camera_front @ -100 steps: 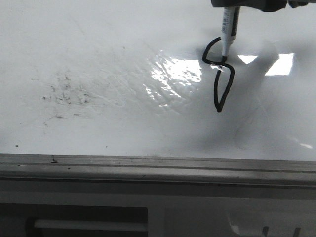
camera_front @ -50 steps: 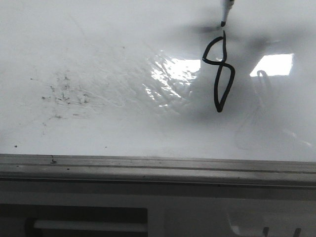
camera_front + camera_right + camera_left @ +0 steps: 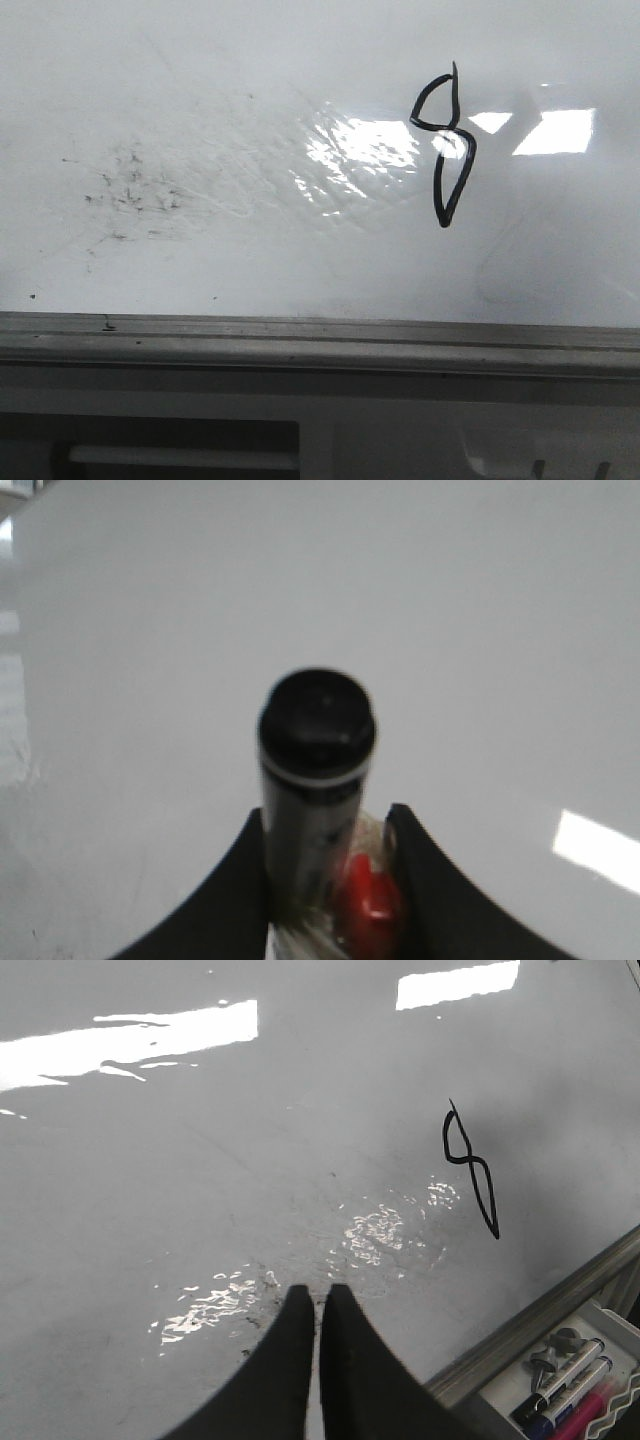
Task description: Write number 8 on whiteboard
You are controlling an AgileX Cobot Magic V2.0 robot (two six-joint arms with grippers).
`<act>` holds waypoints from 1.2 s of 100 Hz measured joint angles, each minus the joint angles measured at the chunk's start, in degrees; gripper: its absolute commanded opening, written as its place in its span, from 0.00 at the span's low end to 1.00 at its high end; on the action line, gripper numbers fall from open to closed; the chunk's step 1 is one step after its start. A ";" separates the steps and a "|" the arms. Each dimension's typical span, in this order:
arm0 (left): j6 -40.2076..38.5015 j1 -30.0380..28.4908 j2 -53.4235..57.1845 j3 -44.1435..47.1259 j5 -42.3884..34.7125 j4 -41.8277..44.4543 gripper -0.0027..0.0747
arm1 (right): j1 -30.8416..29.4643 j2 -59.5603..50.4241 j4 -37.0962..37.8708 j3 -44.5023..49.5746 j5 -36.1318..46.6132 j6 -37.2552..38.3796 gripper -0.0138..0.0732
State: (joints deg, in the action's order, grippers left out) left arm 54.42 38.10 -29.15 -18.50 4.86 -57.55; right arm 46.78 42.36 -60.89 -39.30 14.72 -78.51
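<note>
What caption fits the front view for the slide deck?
Finished number 8, crooked with a pointed lower loop, on the glossy whiteboard; no marker or gripper in view.

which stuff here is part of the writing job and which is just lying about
Part of the job:
- the number 8
- the whiteboard
- the marker held in the right end effector

Just lying about:
- spare markers in the tray off the board's edge
- smudge specks
- the left end effector, shut on nothing
</note>
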 measured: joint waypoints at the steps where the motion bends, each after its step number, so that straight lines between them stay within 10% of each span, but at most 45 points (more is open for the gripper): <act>1: 0.00 0.00 0.00 0.00 0.00 0.00 0.01 | 0.00 -0.41 0.00 0.00 -0.03 0.00 0.08; 45: 0.12 0.00 -5.88 -2.35 11.15 -0.22 0.58 | 0.00 -2.65 -2.35 -0.13 -19.11 0.00 0.08; 70: 12.07 0.00 -13.27 -9.50 26.33 -7.62 0.59 | 0.25 7.35 -2.69 -0.13 -38.54 0.00 0.08; 120: 40.52 0.00 -28.85 -11.53 45.03 -35.18 0.55 | 0.25 8.25 -6.84 -0.13 -43.80 -2.01 0.08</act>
State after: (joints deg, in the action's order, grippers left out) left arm 94.94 38.10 -58.00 -30.03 49.89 -92.73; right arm 47.02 50.61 -67.73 -39.43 -29.09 -80.52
